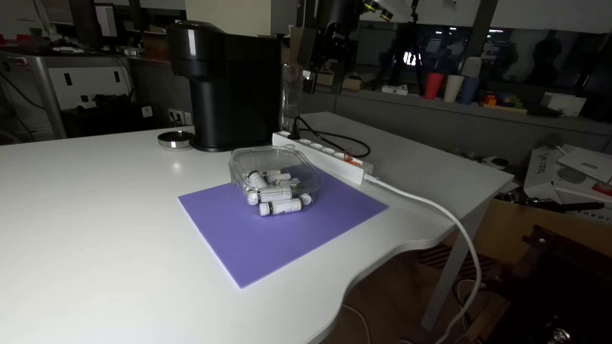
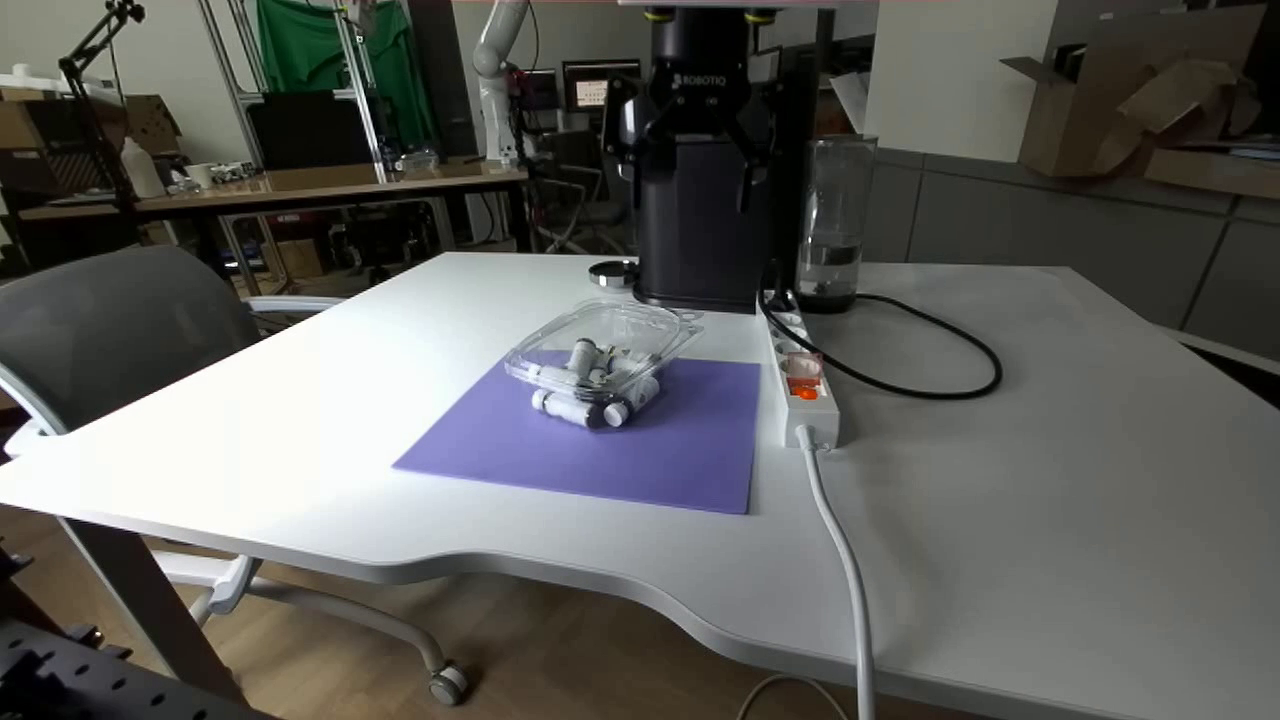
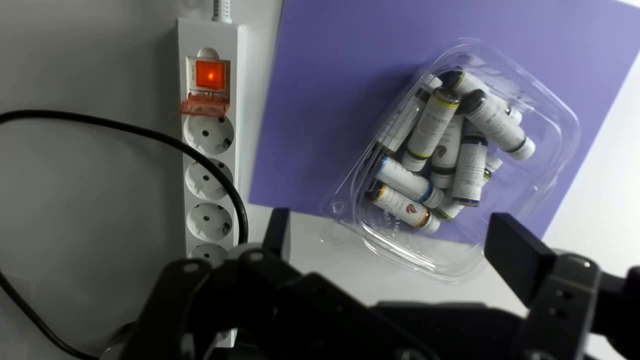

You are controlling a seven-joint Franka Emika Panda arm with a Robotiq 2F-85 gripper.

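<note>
Jaws spread wide, bottles (image 3: 446, 150) well below, in clear container (image 3: 525, 190)

In an exterior view, your bench (image 2: 330, 420) carries a sheet (image 2: 640, 465), with a tub (image 2: 640, 325), vials (image 2: 570, 407) inside, across the sheet's far edge. Just right of the sheet you have a power strip (image 2: 787, 345), its cord (image 2: 838, 530) hanging over the bench's near edge, a cable (image 2: 945, 396) looping farther right. Behind the tub stands the coffee machine (image 2: 700, 240), a dish (image 2: 612, 274) just to its left, a tank (image 2: 830, 240) to its right. Your hand (image 2: 688, 180) hangs above the bench, before the machine.
</note>
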